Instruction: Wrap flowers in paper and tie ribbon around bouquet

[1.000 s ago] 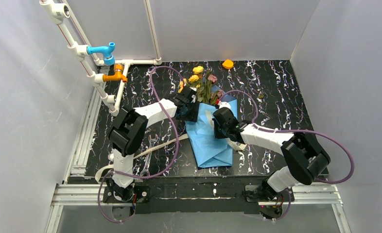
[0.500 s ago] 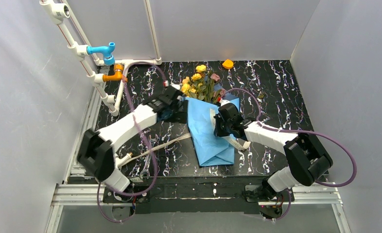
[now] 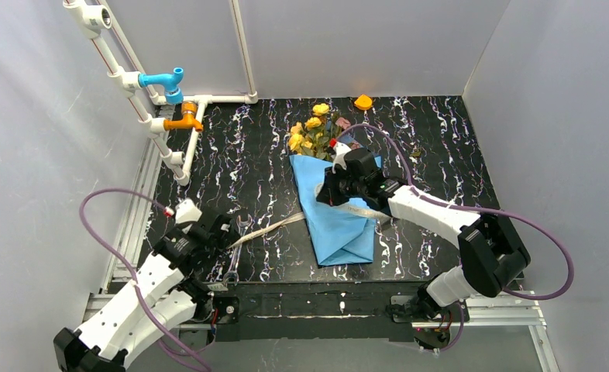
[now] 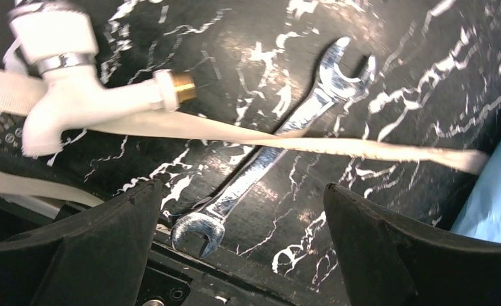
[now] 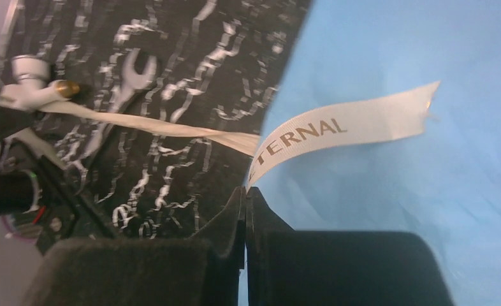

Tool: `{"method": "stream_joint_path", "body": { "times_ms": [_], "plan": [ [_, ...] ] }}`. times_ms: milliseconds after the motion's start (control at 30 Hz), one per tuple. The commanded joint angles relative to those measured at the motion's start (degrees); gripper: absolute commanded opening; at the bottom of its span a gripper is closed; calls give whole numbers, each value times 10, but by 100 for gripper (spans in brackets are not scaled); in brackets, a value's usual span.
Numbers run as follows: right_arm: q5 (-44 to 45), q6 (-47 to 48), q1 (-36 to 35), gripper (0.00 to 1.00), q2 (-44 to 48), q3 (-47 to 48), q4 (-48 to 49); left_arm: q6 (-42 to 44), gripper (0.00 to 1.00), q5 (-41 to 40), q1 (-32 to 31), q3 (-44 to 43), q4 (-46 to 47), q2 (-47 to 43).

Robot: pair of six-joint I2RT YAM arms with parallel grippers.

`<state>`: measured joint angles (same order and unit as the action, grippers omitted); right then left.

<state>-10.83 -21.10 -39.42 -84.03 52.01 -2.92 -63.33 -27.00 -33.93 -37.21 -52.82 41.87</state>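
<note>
The bouquet lies on the black marbled table: yellow and dusky pink flowers (image 3: 313, 133) poke out of the far end of a cone of light blue paper (image 3: 340, 225). My right gripper (image 3: 326, 192) hovers over the cone's left edge. It is shut on the beige ribbon (image 5: 337, 127), pinched at the jaw tips (image 5: 246, 189), with the printed end free over the paper (image 5: 426, 191). The ribbon (image 3: 266, 227) trails left across the table. My left gripper (image 3: 218, 230) is open near the front left, nothing between its fingers (image 4: 240, 188), above the ribbon (image 4: 363, 148).
A metal wrench (image 4: 280, 134) lies under the ribbon by the table's front edge (image 3: 232, 271). A white tap with a brass end (image 4: 76, 95) sits beside it. White pipework with a blue tap (image 3: 167, 79) and an orange tap (image 3: 184, 121) runs along the left. An orange object (image 3: 362, 101) lies at the back.
My left arm has pulled away from the bouquet's left side to the front left, and its gripper opened. My right gripper shifted up and left over the paper, staying shut on the ribbon.
</note>
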Motion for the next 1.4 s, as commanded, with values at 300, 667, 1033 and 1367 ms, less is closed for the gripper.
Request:
{"method": "stream_joint_path", "body": {
  "times_ms": [300,667,1033,1367],
  "plan": [
    [-95,29,-34,1,-18,53,57,-192,97,-41,74,53,-5,50],
    [-127,29,-46,1,-31,50,84,-184,62,10,139,137,153,108],
    [-95,74,-45,1,-102,106,59,21,0,65,140,79,259,150],
    [-17,104,-44,1,-181,164,-27,210,0,-2,-40,-175,209,275]
  ]
}}
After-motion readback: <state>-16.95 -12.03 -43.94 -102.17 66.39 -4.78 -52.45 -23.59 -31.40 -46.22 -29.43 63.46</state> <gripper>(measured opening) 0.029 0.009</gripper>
